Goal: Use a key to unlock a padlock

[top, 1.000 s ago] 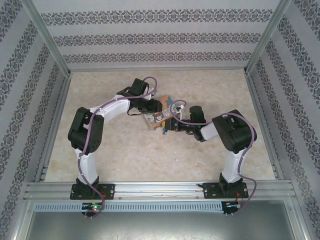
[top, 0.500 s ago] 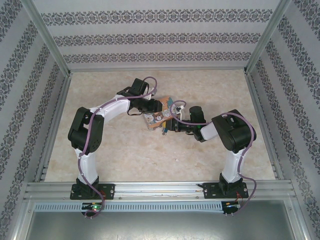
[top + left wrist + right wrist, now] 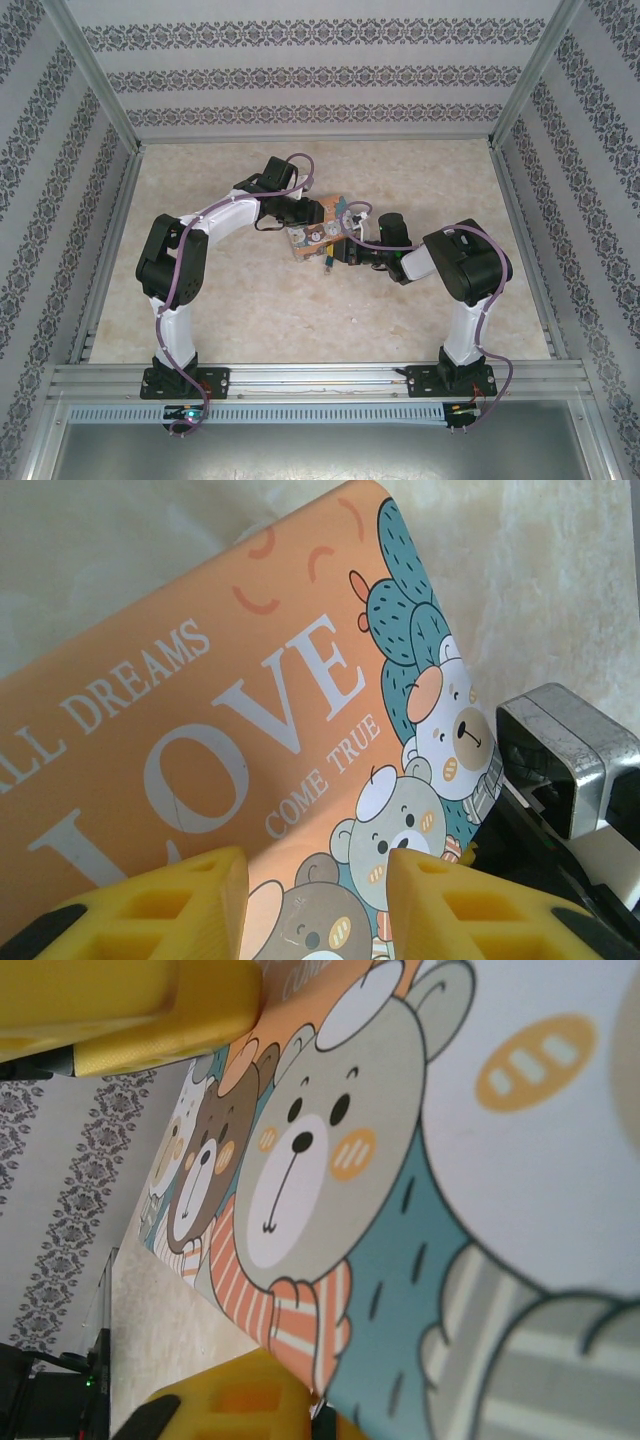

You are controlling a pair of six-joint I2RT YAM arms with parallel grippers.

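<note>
Padlock (image 3: 327,263) and tin (image 3: 312,236) sit together near the middle of the beige marbled table (image 3: 250,310), the floor of a booth with patterned walls (image 3: 320,75). From the 6 o'clock edge the 2 arms rise and bend inward. The left arm (image 3: 175,265) arches over from 9 o'clock and the right arm (image 3: 465,265) reaches in from 3 o'clock, so their heads meet at the tin.

The tin is orange, with "LOVE" in white letters, cartoon bears and a cactus, and it lies askew.

The left gripper (image 3: 322,213) hangs at the tin's 12 o'clock end. In its wrist view its 2 yellow fingers (image 3: 150,905) stand apart over the printed lid with only the print between them. Whether the tips touch the lid I cannot tell.

The right gripper (image 3: 340,252) is closing at the tin's 5 o'clock corner. 1 finger (image 3: 150,1000) crosses the bears and the other comes up from under the tin's edge; what they are closing on I cannot tell.

A polished silver block (image 3: 560,750) sits just off the tin's corner, at 3 o'clock in the left wrist view.

The padlock is a tiny teal speck at the tin's 6 o'clock edge, just beside the right gripper, too small for detail.
</note>
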